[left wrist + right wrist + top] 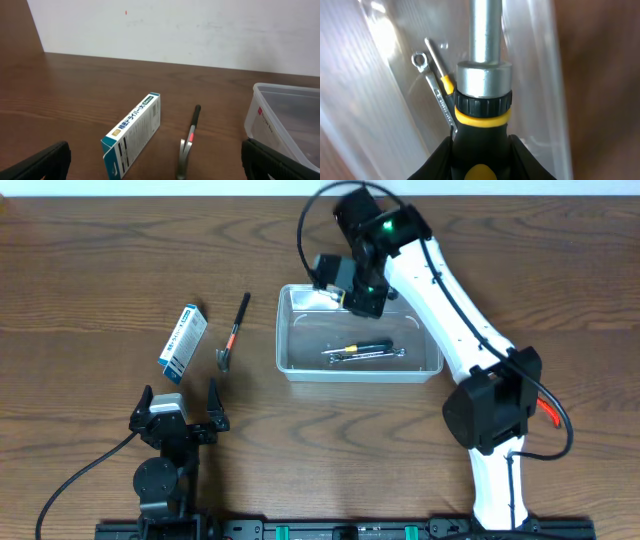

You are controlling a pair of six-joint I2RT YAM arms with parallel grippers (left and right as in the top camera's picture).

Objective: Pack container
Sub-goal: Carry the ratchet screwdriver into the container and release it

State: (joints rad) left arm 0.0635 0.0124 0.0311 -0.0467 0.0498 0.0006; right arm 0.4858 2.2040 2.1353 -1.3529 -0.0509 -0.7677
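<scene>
The container [300, 340] sits mid-frame on the surface, partly packed, with a screwdriver [365, 346] and a wrench [345, 356] lying inside. Over its upper left corner the right end effector [480, 160] grips a silver-shafted driver [482, 95], not yet released. At left, the blue-and-white box [183, 342] and a black-handled tool [233, 332] lie outside. At lower left, the left end effector [180, 404] is spread and empty.
</scene>
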